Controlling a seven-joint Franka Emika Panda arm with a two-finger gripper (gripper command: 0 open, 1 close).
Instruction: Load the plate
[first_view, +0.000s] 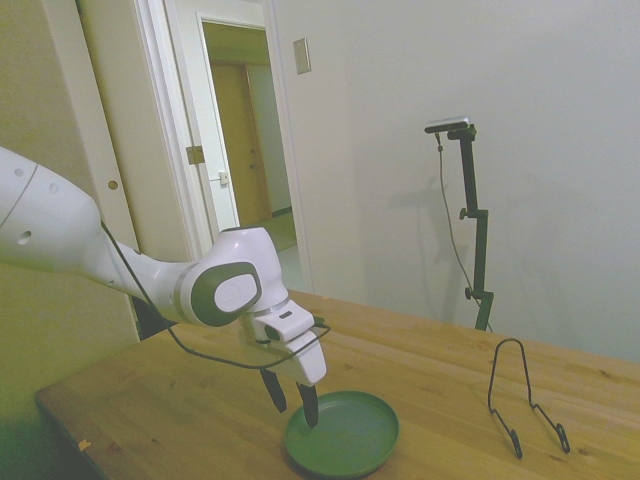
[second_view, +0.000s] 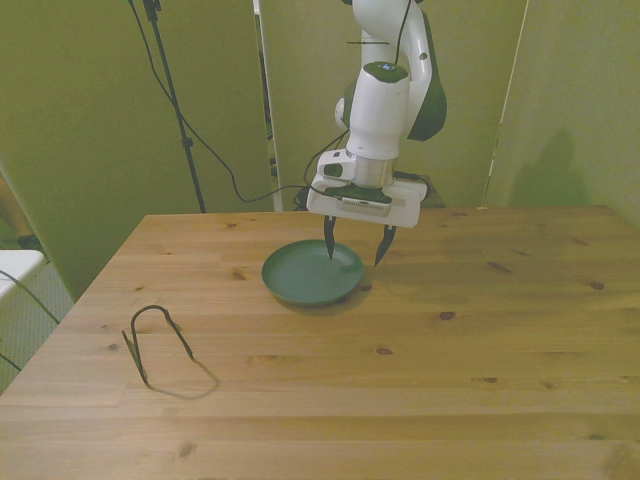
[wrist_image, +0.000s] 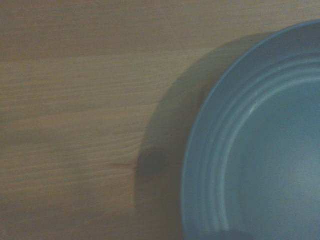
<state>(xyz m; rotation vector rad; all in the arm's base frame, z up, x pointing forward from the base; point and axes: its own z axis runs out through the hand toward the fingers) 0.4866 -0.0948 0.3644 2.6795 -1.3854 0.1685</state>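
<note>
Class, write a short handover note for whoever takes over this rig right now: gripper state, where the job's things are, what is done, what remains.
Gripper: open, empty, tilted, straddling the plate's rim on the robot's side, one finger over the dish, one outside.
Plate: dark green, flat on the wooden table, not lifted.
Wire stand: apart from the plate, near the front view's left edge, empty.
Done: the approach to the rim.
Left: close on the rim, lift, set the plate in the stand.

On the wooden table (second_view: 480, 330) the only obstacles are the dark-green plate (second_view: 310, 275) and the black wire stand (second_view: 158, 342), well apart at about 8 o'clock from it in the front view. The open-fingered gripper (second_view: 354, 248) straddles the plate's rim at about 2 o'clock. Bare wood lies all around both.
</note>
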